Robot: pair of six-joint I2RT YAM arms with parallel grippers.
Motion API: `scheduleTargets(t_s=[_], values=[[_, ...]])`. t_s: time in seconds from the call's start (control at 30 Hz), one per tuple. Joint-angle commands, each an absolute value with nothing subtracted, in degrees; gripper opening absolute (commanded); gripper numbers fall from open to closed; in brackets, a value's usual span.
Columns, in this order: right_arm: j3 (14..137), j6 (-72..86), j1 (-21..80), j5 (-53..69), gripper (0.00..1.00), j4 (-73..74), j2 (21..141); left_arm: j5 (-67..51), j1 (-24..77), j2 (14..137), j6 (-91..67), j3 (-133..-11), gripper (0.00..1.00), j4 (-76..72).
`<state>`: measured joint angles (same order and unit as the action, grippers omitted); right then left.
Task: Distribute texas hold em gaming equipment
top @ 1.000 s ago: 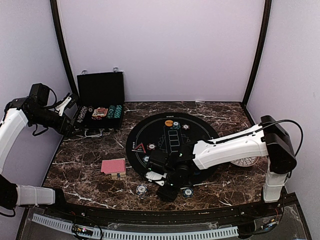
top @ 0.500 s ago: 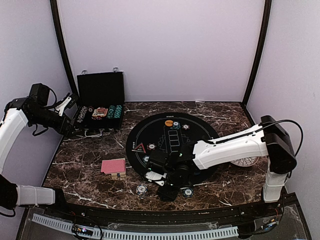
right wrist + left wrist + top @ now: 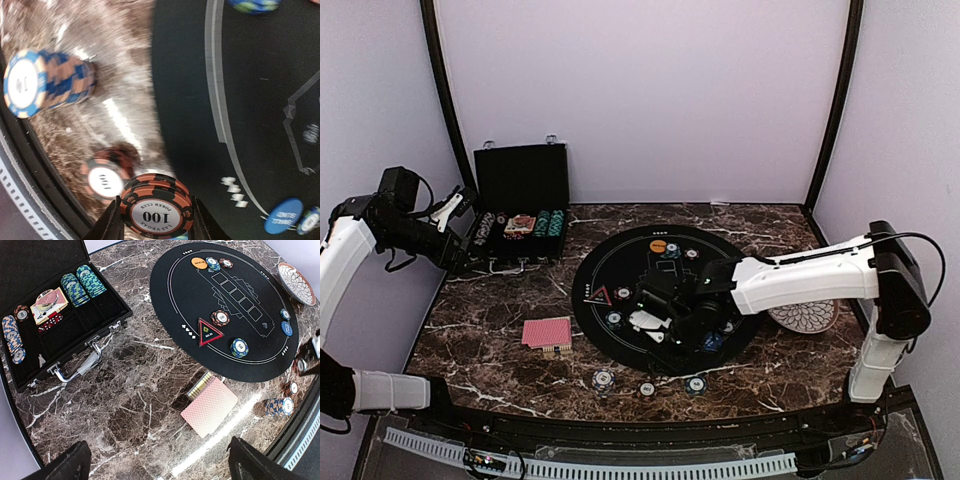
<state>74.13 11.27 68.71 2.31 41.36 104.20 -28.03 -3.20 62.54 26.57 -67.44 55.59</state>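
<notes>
My right gripper (image 3: 156, 216) is shut on a small stack of orange-and-black "100" chips (image 3: 156, 207) and holds it in the air at the near edge of the black round mat (image 3: 620, 262). In the top view that gripper (image 3: 658, 322) hangs over the mat's near part. Below it, a small stack of orange "100" chips (image 3: 102, 179) and a blue-and-orange chip stack (image 3: 47, 85) rest on the marble. The red-backed cards (image 3: 210, 407) lie left of the mat. My left gripper (image 3: 162, 465) is open and empty, high above the marble beside the chip case (image 3: 520, 225).
The open black case (image 3: 50, 315) holds chip rows and dice. On the mat sit an orange button disc (image 3: 199, 262), a blue disc (image 3: 283, 216), an "all in" triangle (image 3: 210, 331) and scattered chips. A white petal plate (image 3: 805, 318) stands at the mat's right edge.
The right gripper closed on the orange chips near the table's front edge, lifted them and moved back over the mat, leaving a small stack of chips on the marble. The left arm has not moved.
</notes>
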Motion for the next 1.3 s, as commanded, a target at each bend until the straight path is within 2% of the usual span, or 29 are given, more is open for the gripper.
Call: scheduleTargets(t_s=[0.0,0.3,0.6,0.7,0.8,0.87,1.0,1.27], values=[[71.1,13.5,65.8,1.0,0.05,40.2,100.9,-28.5,-3.0,61.6,27.1,-67.2,0.99,55.9],[65.9,15.8,59.6,-2.9,0.04,40.3,103.5,-28.6,-3.0,62.0,27.0,-67.5,0.99,55.8],[64.4,17.3,57.9,-5.1,0.05,40.9,105.1,-29.1,-2.9,62.3,27.0,-67.4,0.99,55.6],[64.7,17.3,57.8,-4.9,0.12,40.7,105.7,-29.2,-3.0,62.4,26.9,-67.3,0.99,55.5],[65.2,17.3,57.8,-5.0,0.33,40.8,106.5,-29.0,-3.0,62.3,27.0,-67.0,0.99,55.3],[65.7,17.3,57.8,-4.8,0.41,41.0,106.7,-29.0,-3.0,62.3,27.0,-67.0,0.99,55.2],[67.5,17.3,57.8,-6.0,0.47,42.3,106.0,-28.9,-3.0,62.3,27.0,-66.9,0.99,55.2],[76.2,17.0,57.9,-6.8,0.49,47.6,103.1,-28.9,-3.0,62.4,26.9,-66.9,0.99,55.0]])
